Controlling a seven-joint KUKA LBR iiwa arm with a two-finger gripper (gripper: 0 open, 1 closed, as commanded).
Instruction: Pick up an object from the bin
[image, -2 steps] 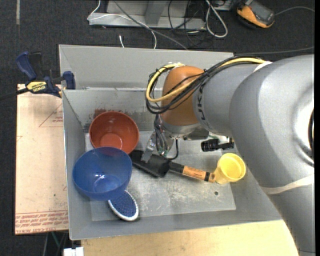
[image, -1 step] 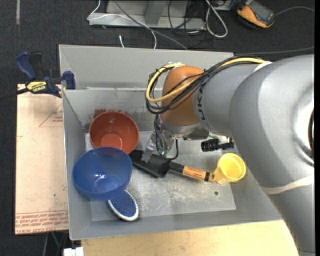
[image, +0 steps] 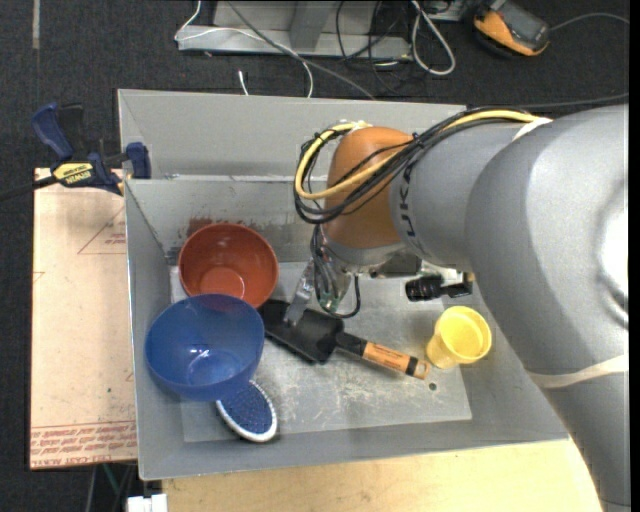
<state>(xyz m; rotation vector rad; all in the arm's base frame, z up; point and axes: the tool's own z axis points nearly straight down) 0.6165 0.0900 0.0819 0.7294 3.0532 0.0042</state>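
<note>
The gripper (image: 325, 288) hangs over the black spatula (image: 310, 338) in the middle. Nothing looks picked up yet. I cannot tell if it is open.

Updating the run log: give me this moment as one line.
gripper above black-headed tool | bin centre | neighbours: orange bowl, blue bowl

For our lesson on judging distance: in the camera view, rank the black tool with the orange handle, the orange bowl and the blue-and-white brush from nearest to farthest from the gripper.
1. The black tool, mid-bin, just below the gripper.
2. The orange bowl, left of it, by the back wall.
3. The blue-and-white brush, front left.
</note>
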